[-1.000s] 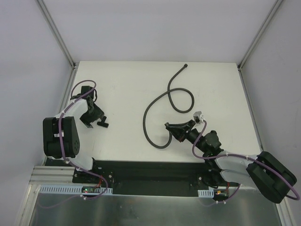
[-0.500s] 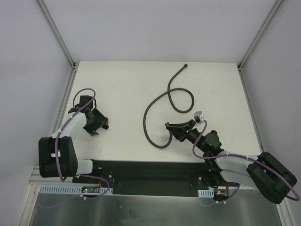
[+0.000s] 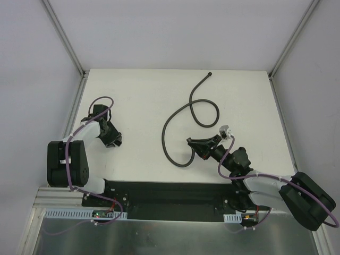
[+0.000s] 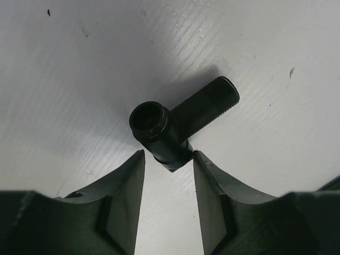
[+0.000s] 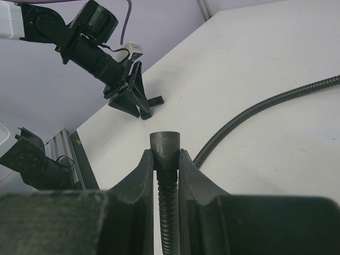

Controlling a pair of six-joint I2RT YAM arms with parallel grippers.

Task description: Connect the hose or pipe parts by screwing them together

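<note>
The small black T-shaped fitting point(image 4: 170, 130) lies on the white table, its threaded arm pointing up and right in the left wrist view. My left gripper point(image 4: 168, 159) is low over it. The fitting's lower end sits between the fingertips: the right finger touches it and a thin gap shows at the left finger. From above, the left gripper point(image 3: 114, 139) is at the table's left. The dark-grey hose point(image 3: 175, 119) loops across the middle. My right gripper point(image 5: 165, 156) is shut on the hose's knobbed end point(image 5: 164, 144), seen from above at the right gripper point(image 3: 197, 146).
The hose's far end point(image 3: 210, 74) lies near the back edge. A white connector point(image 3: 225, 129) sits on the right wrist. Grey walls and metal posts point(image 3: 74, 58) close in the table's sides. The black base plate point(image 3: 159, 191) runs along the near edge.
The left gripper has swung round and come down onto the fitting, and its jaws have narrowed about the fitting's end. The right arm and the hose have stayed still.
</note>
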